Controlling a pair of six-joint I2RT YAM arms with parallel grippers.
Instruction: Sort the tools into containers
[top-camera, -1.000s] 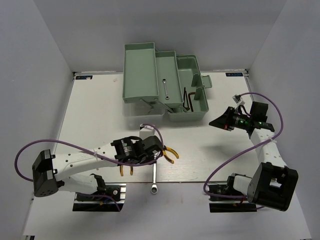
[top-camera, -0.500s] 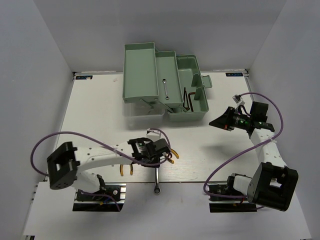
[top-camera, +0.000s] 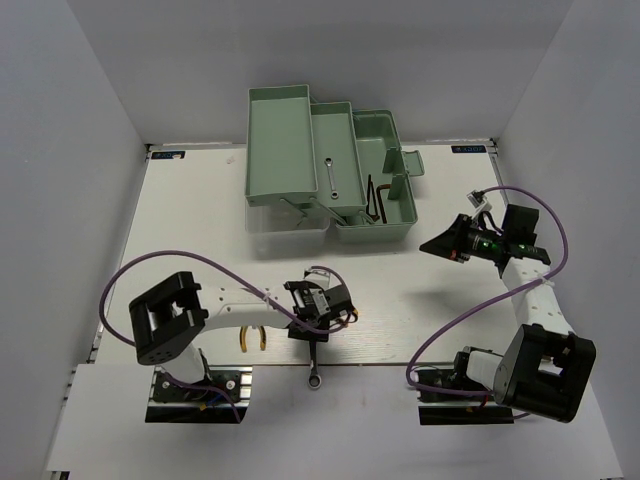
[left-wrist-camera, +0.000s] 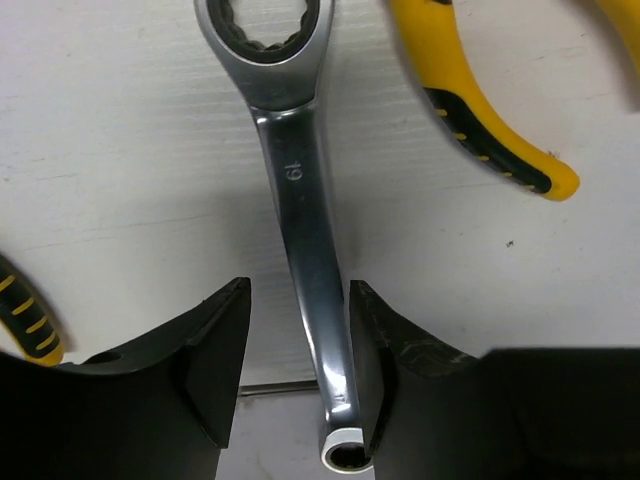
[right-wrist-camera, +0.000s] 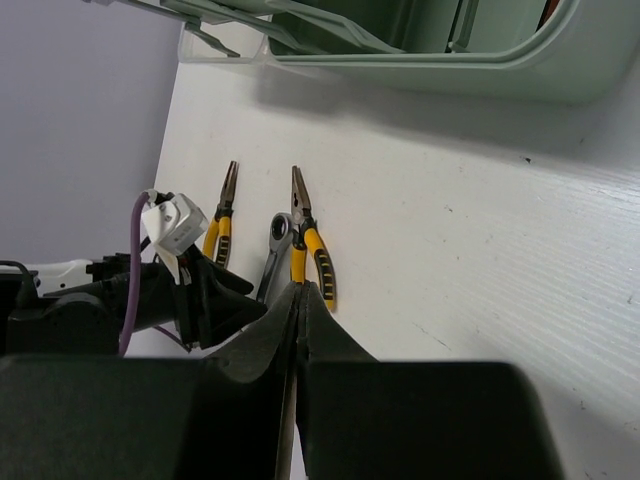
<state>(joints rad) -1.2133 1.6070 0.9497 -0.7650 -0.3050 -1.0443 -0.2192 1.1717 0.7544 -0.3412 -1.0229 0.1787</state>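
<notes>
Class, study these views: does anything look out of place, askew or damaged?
Nothing looks damaged or spilled. Three tools lie loose on the white table, outside the open pale green plastic toolbox: a long silver wrench, straddled by the open left pincer, and two yellow-handled pliers either side of it.

You see long wrench (left-wrist-camera: 300, 200): polished metal, glossy, smooth. Pliers (left-wrist-camera: 470, 115) handles: yellow rubbery grip, ribbed black insets. Tabletop (left-wrist-camera: 120, 150): white, matt, wood-grain texture. Toolbox (top-camera: 280, 130): pale green plastic, satin.

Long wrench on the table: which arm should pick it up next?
Left. The left gripper is open and straddles the long wrench, a finger each side of its shaft. The right gripper is shut, away near the toolbox.
</notes>
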